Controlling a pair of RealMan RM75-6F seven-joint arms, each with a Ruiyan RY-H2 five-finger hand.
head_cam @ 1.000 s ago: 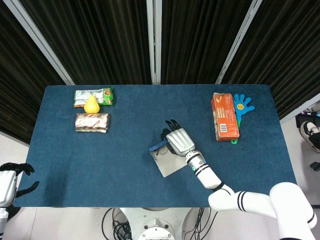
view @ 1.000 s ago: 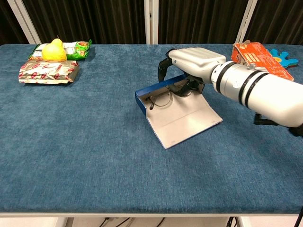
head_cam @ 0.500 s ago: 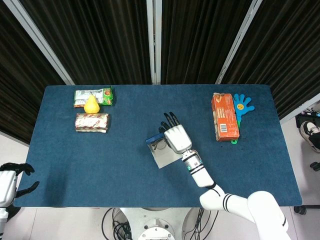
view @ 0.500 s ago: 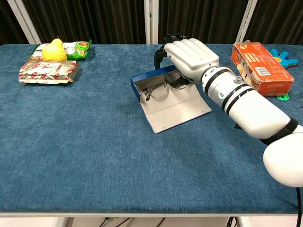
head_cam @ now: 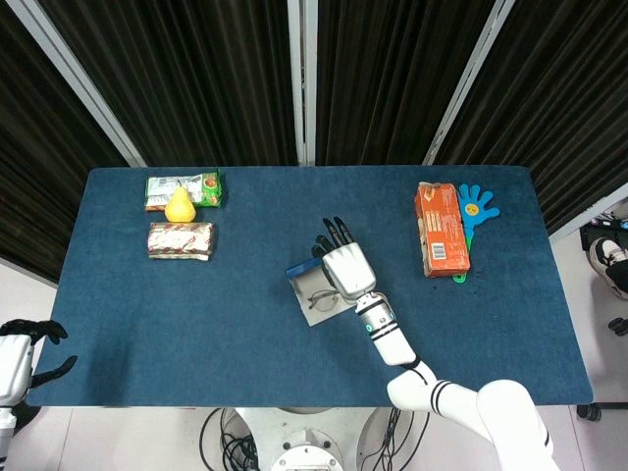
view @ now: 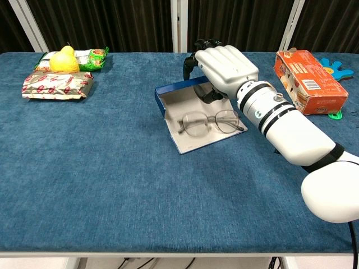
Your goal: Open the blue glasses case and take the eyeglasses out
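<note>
Chest view shows the right hand (view: pixel 224 70), fingers curled over the open blue glasses case (view: pixel 185 106), steadying it, thin wire-framed eyeglasses (view: pixel 210 122) lying on its flap.

My white right hand (head_cam: pixel 344 270) grips the open blue glasses case (head_cam: pixel 312 289) by its far wall; thin-framed eyeglasses (head_cam: pixel 322 299) lie on its grey lining.

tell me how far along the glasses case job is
Done: the blue glasses case lies open on the table, and the eyeglasses rest folded on its grey flap, out of the tray. In hand: the right hand grips the far side of the case; it does not touch the eyeglasses. The left hand waits off the table edge. Left: lifting the eyeglasses clear of the case.
</note>
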